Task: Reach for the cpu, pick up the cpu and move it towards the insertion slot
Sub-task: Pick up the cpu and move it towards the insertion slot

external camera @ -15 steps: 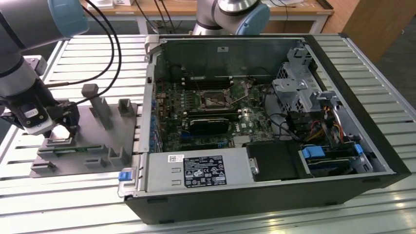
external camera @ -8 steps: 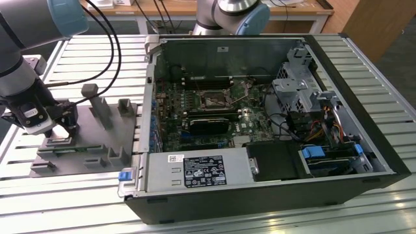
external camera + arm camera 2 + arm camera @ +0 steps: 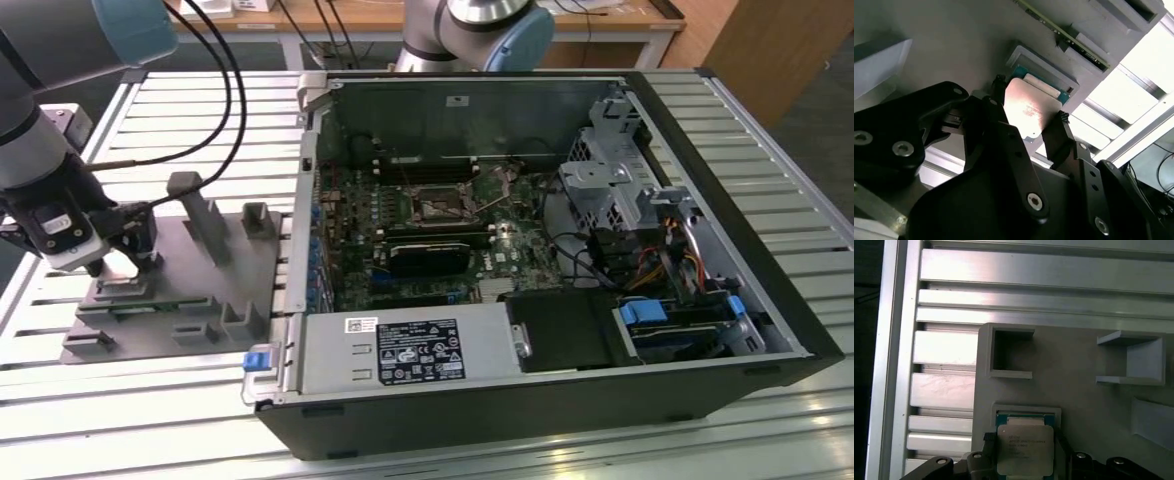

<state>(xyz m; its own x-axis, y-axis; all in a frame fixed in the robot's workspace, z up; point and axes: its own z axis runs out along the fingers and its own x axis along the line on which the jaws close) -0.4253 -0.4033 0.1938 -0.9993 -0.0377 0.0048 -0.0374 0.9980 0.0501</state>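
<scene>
The cpu (image 3: 1025,450), a small square chip with a shiny silver top, sits between my gripper's (image 3: 1024,439) black fingers (image 3: 1061,125), which press on two opposite edges. In the second wrist view the cpu (image 3: 1026,112) hangs just above a square pocket (image 3: 1039,62) of the grey fixture plate (image 3: 200,290). The chip's own green and white edge shows above that pocket. In the exterior view my gripper (image 3: 107,268) is low over the plate's left edge. The insertion slot (image 3: 438,205) lies on the motherboard inside the open computer case.
Grey posts and blocks (image 3: 203,215) stand on the fixture plate between my gripper and the case wall (image 3: 310,200). Inside the case are a long black card (image 3: 427,255), a drive cage (image 3: 607,185) and cable bundles. The table is slatted aluminium (image 3: 1044,272). Black cables (image 3: 220,90) trail from my arm.
</scene>
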